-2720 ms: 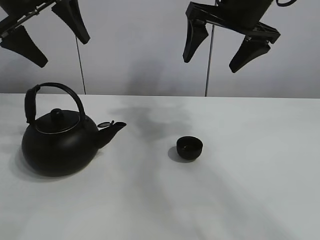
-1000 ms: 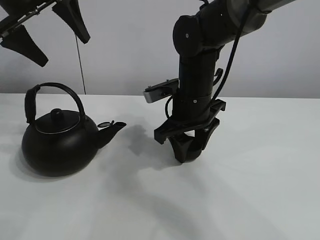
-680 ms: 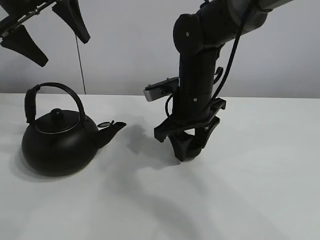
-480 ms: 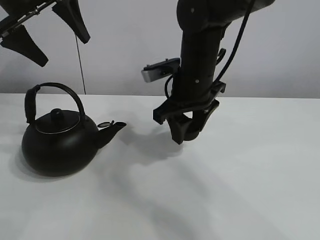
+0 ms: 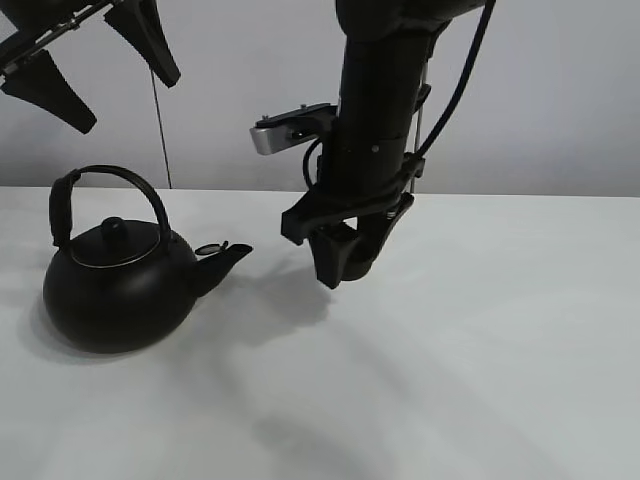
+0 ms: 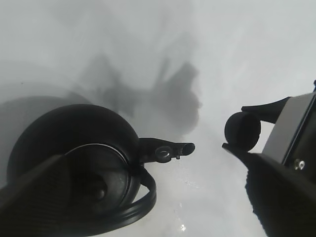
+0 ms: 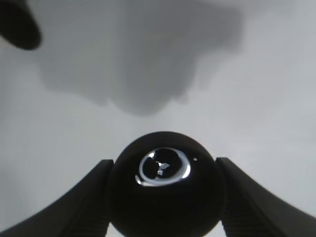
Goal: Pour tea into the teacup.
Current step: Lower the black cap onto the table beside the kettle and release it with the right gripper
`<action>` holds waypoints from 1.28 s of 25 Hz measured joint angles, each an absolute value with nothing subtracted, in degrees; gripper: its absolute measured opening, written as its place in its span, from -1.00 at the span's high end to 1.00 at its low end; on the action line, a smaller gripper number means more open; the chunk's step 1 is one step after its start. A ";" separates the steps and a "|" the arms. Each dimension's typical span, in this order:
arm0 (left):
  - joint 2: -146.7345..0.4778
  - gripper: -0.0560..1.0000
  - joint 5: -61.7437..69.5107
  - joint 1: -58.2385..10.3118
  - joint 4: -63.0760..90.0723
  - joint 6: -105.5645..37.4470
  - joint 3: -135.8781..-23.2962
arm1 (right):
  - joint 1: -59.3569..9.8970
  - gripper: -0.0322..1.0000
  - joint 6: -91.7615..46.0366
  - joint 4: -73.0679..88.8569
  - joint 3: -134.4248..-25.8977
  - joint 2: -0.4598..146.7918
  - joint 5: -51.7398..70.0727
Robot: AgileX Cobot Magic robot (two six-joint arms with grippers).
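The teacup (image 7: 165, 190), small, round and black, hangs above the white table between the fingers of my right gripper (image 5: 345, 262), which is shut on it. From the left wrist view the teacup (image 6: 242, 129) shows a short way off the kettle's spout (image 6: 168, 148). The big black kettle (image 5: 115, 290) with its arched handle stands on the table at the left, spout pointing right toward the cup. High above the kettle my left gripper (image 5: 95, 65) hangs open with nothing in it.
The white table (image 5: 500, 350) stretches to the right and front of the kettle. A grey wall with two thin vertical rods (image 5: 160, 130) stands behind it. The right arm casts a shadow beside the spout.
The right gripper has lifted the teacup off the table and carried it left, toward the kettle's spout. The left gripper and the kettle have not moved.
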State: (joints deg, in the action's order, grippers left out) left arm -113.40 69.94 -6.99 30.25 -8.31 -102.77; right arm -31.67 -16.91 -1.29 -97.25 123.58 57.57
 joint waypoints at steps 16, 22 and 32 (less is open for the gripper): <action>-113.40 -0.42 69.80 -6.99 30.25 -8.31 -102.77 | -37.59 0.17 -16.78 -4.26 -97.25 127.46 52.26; -113.40 -0.42 68.86 -6.99 30.25 -8.31 -102.77 | -37.59 0.17 -16.55 -4.27 -97.25 129.61 49.98; -113.40 -0.42 68.74 -6.99 30.25 -8.31 -102.77 | -37.59 0.17 -16.55 -4.45 -97.25 130.68 48.40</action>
State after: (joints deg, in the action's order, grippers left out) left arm -113.40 68.74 -6.99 30.25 -8.31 -102.77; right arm -37.59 -16.55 -4.45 -97.25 130.68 48.40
